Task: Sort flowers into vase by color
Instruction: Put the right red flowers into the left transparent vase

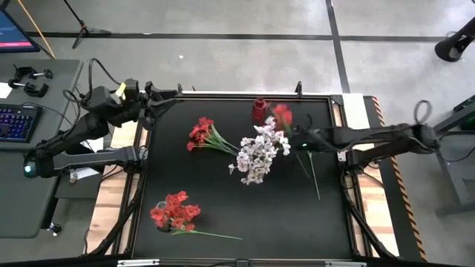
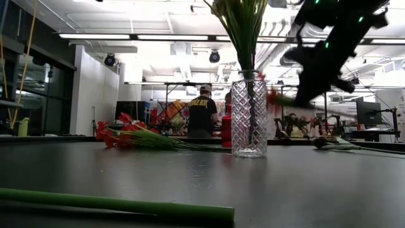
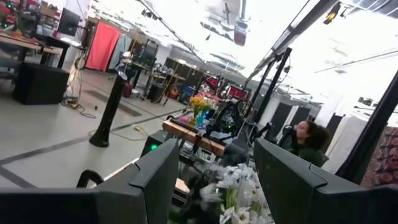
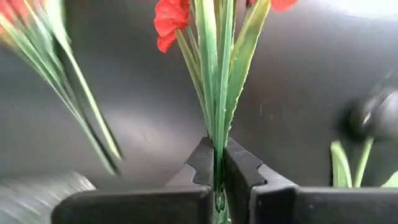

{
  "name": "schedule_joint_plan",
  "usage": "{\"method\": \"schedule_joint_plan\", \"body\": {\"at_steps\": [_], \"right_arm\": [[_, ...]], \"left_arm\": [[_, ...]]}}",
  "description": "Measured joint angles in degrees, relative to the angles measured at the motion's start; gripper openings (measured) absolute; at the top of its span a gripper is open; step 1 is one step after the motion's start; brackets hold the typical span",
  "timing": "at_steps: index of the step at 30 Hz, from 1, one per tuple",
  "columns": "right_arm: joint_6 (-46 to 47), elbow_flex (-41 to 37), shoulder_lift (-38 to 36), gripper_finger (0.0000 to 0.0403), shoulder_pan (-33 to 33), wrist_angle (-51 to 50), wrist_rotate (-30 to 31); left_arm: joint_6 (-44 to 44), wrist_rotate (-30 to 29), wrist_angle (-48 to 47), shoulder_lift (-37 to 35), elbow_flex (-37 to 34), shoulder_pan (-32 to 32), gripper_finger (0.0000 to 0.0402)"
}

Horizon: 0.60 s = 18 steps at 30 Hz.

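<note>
My right gripper (image 1: 300, 139) hangs over the table's middle right, shut on a red flower cluster (image 1: 282, 115). White flowers (image 1: 256, 156) stand with their stems in a clear glass vase (image 2: 249, 120). A small red vase (image 1: 259, 109) stands near the far edge. Two more red clusters lie flat on the mat: one left of the white blooms (image 1: 200, 133), one near the front left (image 1: 174, 211). A dark bloom (image 4: 373, 115) lies on the mat beside the right gripper. My left gripper (image 3: 214, 180) waits open at the far left corner (image 1: 152, 104). My right gripper pinches the red cluster's bundled green stems (image 4: 217, 165) between its two fingers (image 4: 202, 162). The stems run on ahead of the fingertips, with the red blooms (image 4: 169, 18) at the far end. In the low view the cluster (image 2: 273, 97) is lifted clear of the table.
Loose green stems (image 1: 313, 174) lie on the mat right of the clear vase, and one long stem (image 2: 114, 202) lies close to the near edge. Open mat lies at the near right. A person (image 2: 202, 114) stands in the room behind the table.
</note>
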Motion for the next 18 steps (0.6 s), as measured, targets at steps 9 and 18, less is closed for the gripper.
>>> {"method": "schedule_joint_plan", "body": {"at_steps": [9, 18], "right_arm": [[1.8, 0.1, -18.8, 0.0001, -0.3, 6.4, 16.2], [-20.4, 0.1, -25.5, 0.0, 0.1, 32.2, 18.7]], "left_arm": [[4.1, 0.0, -0.4, -0.1, 0.0, 0.0, 0.0197], [5.2, 8.7, 1.1, 0.3, 0.0, -1.1, 0.0197]]}}
